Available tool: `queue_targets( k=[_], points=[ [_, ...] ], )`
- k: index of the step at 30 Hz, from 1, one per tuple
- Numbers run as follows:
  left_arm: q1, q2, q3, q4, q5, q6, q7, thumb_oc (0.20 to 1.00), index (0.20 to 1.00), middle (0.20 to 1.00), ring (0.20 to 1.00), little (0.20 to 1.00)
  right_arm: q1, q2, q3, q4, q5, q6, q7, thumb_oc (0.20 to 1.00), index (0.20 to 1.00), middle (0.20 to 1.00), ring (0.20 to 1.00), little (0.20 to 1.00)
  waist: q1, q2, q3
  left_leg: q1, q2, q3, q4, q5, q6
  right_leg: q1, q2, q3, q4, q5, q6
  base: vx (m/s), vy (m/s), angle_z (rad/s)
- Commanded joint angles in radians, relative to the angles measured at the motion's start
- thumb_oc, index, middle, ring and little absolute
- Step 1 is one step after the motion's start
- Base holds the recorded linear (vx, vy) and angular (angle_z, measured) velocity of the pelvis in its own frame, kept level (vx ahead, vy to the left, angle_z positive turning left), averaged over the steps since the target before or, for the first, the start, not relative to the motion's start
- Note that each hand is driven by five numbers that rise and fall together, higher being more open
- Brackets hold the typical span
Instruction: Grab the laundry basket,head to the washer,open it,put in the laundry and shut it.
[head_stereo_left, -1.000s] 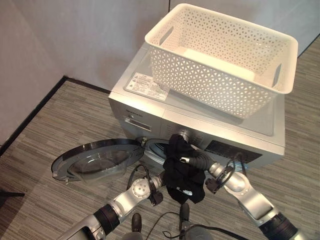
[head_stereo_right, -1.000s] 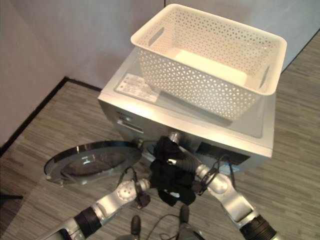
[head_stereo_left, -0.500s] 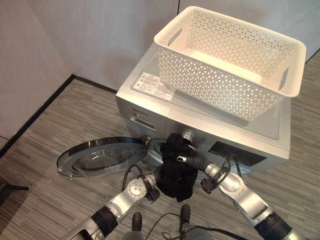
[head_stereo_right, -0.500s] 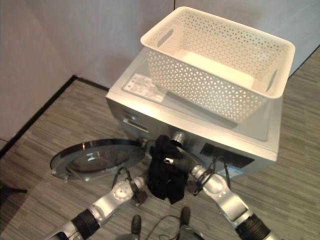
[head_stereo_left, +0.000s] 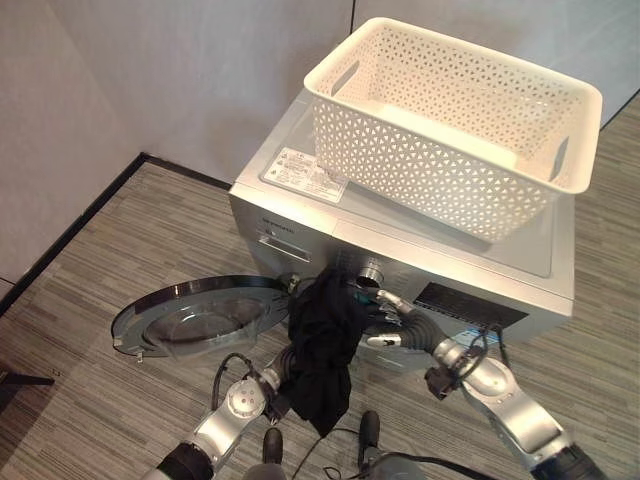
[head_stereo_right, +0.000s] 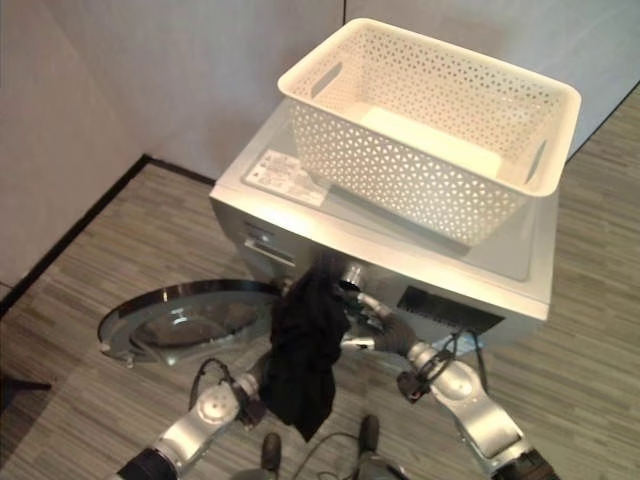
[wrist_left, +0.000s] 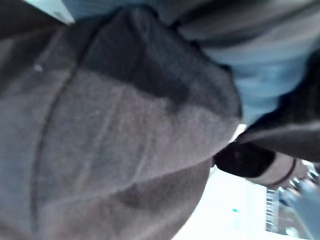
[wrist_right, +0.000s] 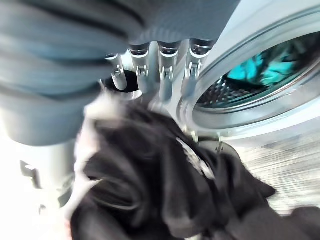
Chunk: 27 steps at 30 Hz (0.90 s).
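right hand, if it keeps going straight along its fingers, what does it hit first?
Most likely the black garment, hanging right past the straight fingers of the right hand. Behind it is the washer front by the drum opening. Depth between hand and cloth is unclear.

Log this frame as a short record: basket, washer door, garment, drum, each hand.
basket: white basket on top of the washer, no laundry visible in it
door: round door swung open to the robot's left
garment: black garment hanging in front of the opening
drum: teal cloth already inside
left hand: hidden behind the garment
right hand: right hand beside the garment near the opening, fingers straight
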Motion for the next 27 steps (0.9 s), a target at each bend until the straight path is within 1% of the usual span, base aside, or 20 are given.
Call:
queue_targets(
  k=[1,2,3,4,6,8,10,11,13,14,15,16,17,18,19,21,22,25,26,27],
  points=[
    [0.016,0.022,0.047,0.017,-0.025,-0.046,-0.004,0.200,0.200,0.200,0.200,0.200,0.059,-0.043,-0.038,0.001,0.026,-0.048,0.017,1.000,1.000,1.000,1.000,1.000,0.008,-0.044,-0.062,-0.045,0.013,0.062,0.005,-0.007,0.029,0.013,-0.050,0.021,0.002,-0.102,0.055,0.02,0.001,-0.05],
    [0.059,0.031,0.105,0.031,-0.038,-0.047,-0.002,0.200,0.200,0.200,0.200,0.200,0.130,-0.059,-0.072,0.046,-0.044,-0.030,0.038,1.000,1.000,1.000,1.000,1.000,0.007,-0.047,-0.063,-0.045,0.013,0.063,0.005,-0.005,0.028,0.013,-0.050,0.019,0.002,-0.102,0.055,0.02,-0.004,-0.03],
    [0.073,0.037,0.132,0.037,-0.039,-0.048,0.000,0.200,0.200,0.200,0.200,0.200,0.157,-0.068,-0.084,0.076,-0.086,-0.025,0.053,1.000,1.000,1.000,1.000,1.000,0.007,-0.048,-0.064,-0.047,0.013,0.063,0.005,-0.005,0.027,0.013,-0.049,0.019,0.002,-0.103,0.055,0.00,0.000,0.00],
    [0.075,0.038,0.132,0.036,-0.039,-0.047,0.000,0.200,0.200,0.200,0.200,0.200,0.158,-0.067,-0.084,0.076,-0.088,-0.026,0.054,1.000,1.000,1.000,1.000,1.000,0.007,-0.048,-0.066,-0.048,0.013,0.063,0.005,-0.005,0.027,0.012,-0.049,0.019,0.002,-0.103,0.055,0.00,0.000,0.00],
    [0.101,0.040,0.177,0.055,-0.037,-0.047,0.003,0.200,0.200,0.200,0.200,0.200,0.217,-0.064,-0.110,0.158,-0.194,-0.008,0.071,1.000,1.000,1.000,1.000,1.000,0.004,-0.048,-0.069,-0.051,0.013,0.061,0.005,-0.005,0.027,0.014,-0.050,0.012,0.002,-0.105,0.055,0.00,0.000,0.00],
    [0.115,0.038,0.207,0.081,-0.040,-0.043,0.006,0.200,0.200,0.200,0.200,0.200,0.253,-0.035,-0.127,0.276,-0.232,0.001,0.074,1.000,1.000,1.000,1.000,1.000,0.002,-0.050,-0.070,-0.052,0.013,0.061,0.005,-0.003,0.027,0.017,-0.050,0.011,0.002,-0.105,0.053,0.01,-0.004,-0.02],
    [0.135,0.036,0.228,0.088,-0.049,-0.041,-0.005,0.200,0.200,0.200,0.200,0.200,0.278,0.018,-0.148,0.461,-0.347,0.002,0.056,1.000,1.000,1.000,1.000,1.000,0.002,-0.049,-0.074,-0.057,0.011,0.058,0.005,-0.002,0.031,0.018,-0.050,0.007,0.002,-0.107,0.051,0.00,0.000,0.00],
    [0.134,0.036,0.227,0.088,-0.049,-0.041,-0.005,0.200,0.200,0.200,0.200,0.200,0.275,0.021,-0.147,0.466,-0.349,-0.002,0.054,1.000,1.000,1.000,1.000,1.000,0.002,-0.050,-0.074,-0.058,0.011,0.058,0.005,-0.002,0.031,0.018,-0.050,0.006,0.002,-0.107,0.051,0.02,-0.005,0.04],
    [0.119,0.019,0.216,0.107,-0.052,-0.045,-0.002,0.200,0.200,0.200,0.200,0.200,0.231,0.094,-0.131,0.687,-0.379,-0.003,0.007,1.000,1.000,1.000,1.000,1.000,0.005,-0.048,-0.074,-0.059,0.010,0.051,0.005,-0.005,0.033,0.021,-0.048,0.007,0.002,-0.109,0.049,0.01,-0.003,0.02],
    [0.099,0.007,0.208,0.117,-0.054,-0.047,0.001,0.200,0.200,0.200,0.200,0.200,0.176,0.157,-0.107,0.875,-0.408,-0.005,-0.044,1.000,1.000,1.000,1.000,1.000,0.007,-0.048,-0.073,-0.075,0.005,0.042,0.005,0.002,0.036,0.008,-0.049,0.004,0.002,-0.105,0.048,0.00,0.000,0.00],
    [0.099,0.007,0.208,0.118,-0.054,-0.047,0.001,0.200,0.200,0.200,0.200,0.200,0.175,0.158,-0.106,0.876,-0.408,-0.006,-0.045,1.000,1.000,1.000,1.000,1.000,0.006,-0.049,-0.073,-0.076,0.005,0.041,0.005,0.002,0.036,0.007,-0.049,0.004,0.002,-0.105,0.048,-0.04,-0.004,0.00],
    [0.082,-0.001,0.199,0.124,-0.057,-0.048,0.005,0.200,0.200,0.200,0.200,0.200,0.147,0.183,-0.094,0.954,-0.410,-0.004,-0.071,1.000,1.000,1.000,1.000,1.000,0.008,-0.047,-0.067,-0.086,0.003,0.039,0.005,0.005,0.037,-0.003,-0.050,0.004,0.002,-0.103,0.048,-0.09,-0.005,0.04],
    [0.043,-0.020,0.168,0.142,-0.068,-0.049,0.015,0.200,0.200,0.200,0.200,0.200,0.090,0.225,-0.075,1.122,-0.388,0.005,-0.115,1.000,1.000,1.000,1.000,1.000,0.011,-0.040,-0.043,-0.109,0.000,0.033,0.005,0.010,0.037,-0.025,-0.048,0.007,0.002,-0.098,0.048,-0.16,0.004,0.06],
    [0.018,-0.030,0.151,0.151,-0.078,-0.049,0.022,0.200,0.200,0.200,0.200,0.200,0.058,0.239,-0.059,1.177,-0.376,0.010,-0.126,1.000,1.000,1.000,1.000,1.000,0.010,-0.037,-0.031,-0.131,-0.005,0.027,0.005,0.020,0.039,-0.049,-0.050,0.008,0.002,-0.090,0.047,-0.13,0.005,0.06],
    [0.017,-0.030,0.151,0.151,-0.078,-0.049,0.022,0.200,0.200,0.200,0.200,0.200,0.057,0.239,-0.059,1.177,-0.376,0.010,-0.126,1.000,1.000,1.000,1.000,1.000,0.010,-0.037,-0.032,-0.133,-0.005,0.027,0.005,0.021,0.039,-0.050,-0.051,0.008,0.002,-0.089,0.047,-0.13,0.035,0.06],
    [-0.035,-0.064,0.105,0.162,-0.118,-0.046,0.036,0.200,0.200,0.200,0.200,0.200,0.010,0.259,-0.024,1.263,-0.358,0.026,-0.149,1.000,1.000,1.000,1.000,1.000,0.007,-0.024,-0.009,-0.177,-0.015,0.022,0.005,0.034,0.042,-0.098,-0.055,0.013,0.002,-0.076,0.046,-0.10,0.035,0.04],
    [-0.037,-0.064,0.104,0.164,-0.118,-0.047,0.036,0.200,0.200,0.200,0.200,0.200,0.008,0.259,-0.024,1.265,-0.358,0.025,-0.149,1.000,1.000,1.000,1.000,1.000,0.007,-0.023,-0.011,-0.181,-0.015,0.022,0.005,0.034,0.042,-0.102,-0.055,0.013,0.002,-0.075,0.046,-0.09,0.035,0.00],
    [-0.097,-0.091,0.061,0.169,-0.158,-0.055,0.049,0.200,0.200,0.200,0.200,0.200,-0.041,0.256,0.016,1.254,-0.346,0.022,-0.164,1.000,1.000,1.000,1.000,1.000,0.003,-0.016,0.014,-0.227,-0.020,0.025,0.005,0.046,0.042,-0.151,-0.063,0.019,0.002,-0.066,0.047,-0.09,0.032,-0.02],
    [-0.171,-0.138,0.033,0.230,-0.198,-0.058,0.074,0.200,0.200,0.200,0.200,0.200,-0.084,0.252,0.056,1.231,-0.342,0.023,-0.173,1.000,1.000,1.000,1.000,1.000,-0.003,-0.017,0.028,-0.260,-0.022,0.028,0.005,0.057,0.042,-0.186,-0.070,0.023,0.002,-0.058,0.046,-0.06,0.012,-0.02],
    [-0.172,-0.138,0.033,0.231,-0.198,-0.058,0.074,0.200,0.200,0.200,0.200,0.200,-0.085,0.252,0.056,1.231,-0.342,0.023,-0.173,1.000,1.000,1.000,1.000,1.000,-0.003,-0.017,0.028,-0.261,-0.022,0.028,0.005,0.057,0.042,-0.187,-0.070,0.023,0.002,-0.058,0.046,-0.09,0.012,-0.01]
  ],
)
